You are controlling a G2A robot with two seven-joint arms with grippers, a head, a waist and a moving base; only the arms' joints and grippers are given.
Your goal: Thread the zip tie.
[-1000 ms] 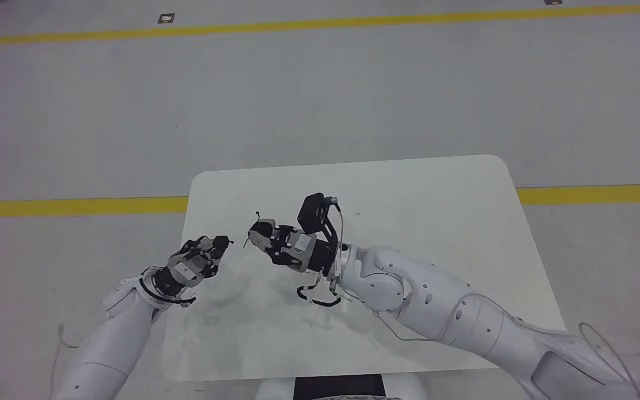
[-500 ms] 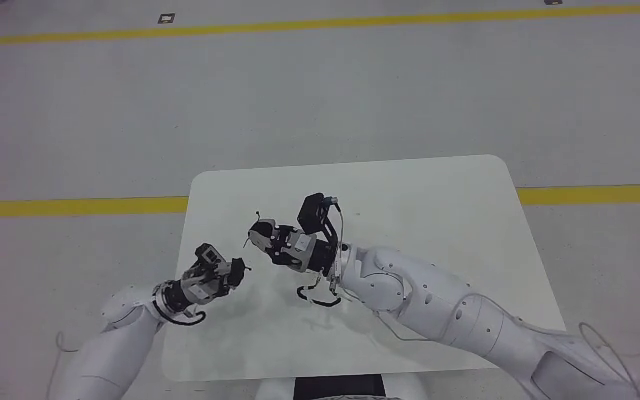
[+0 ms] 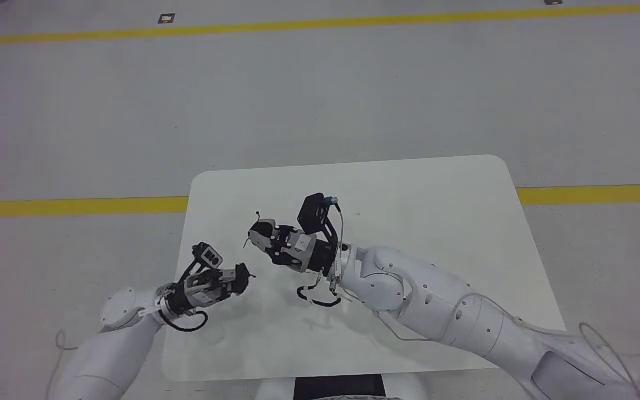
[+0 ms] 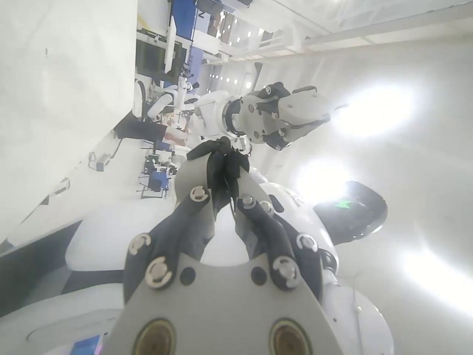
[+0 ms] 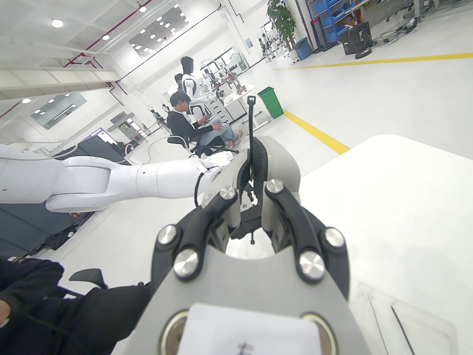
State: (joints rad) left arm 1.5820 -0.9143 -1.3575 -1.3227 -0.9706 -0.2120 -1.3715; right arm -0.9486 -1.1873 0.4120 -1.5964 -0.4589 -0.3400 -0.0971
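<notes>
White worktop stood on a pale floor marked with yellow lines. Over its left part, the right claw was clenched on the black zip tie, which stood upright with its head on top. Near it, the left claw was clenched, clear of that tie. 1 spare tie lay in a clear tray on the worktop.

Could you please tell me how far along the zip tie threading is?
Done: the right gripper has the zip tie clamped, head end sticking out. In hand: the left gripper sits apart from it over the table. Left: no loop is visible, so threading is not yet done.
</notes>
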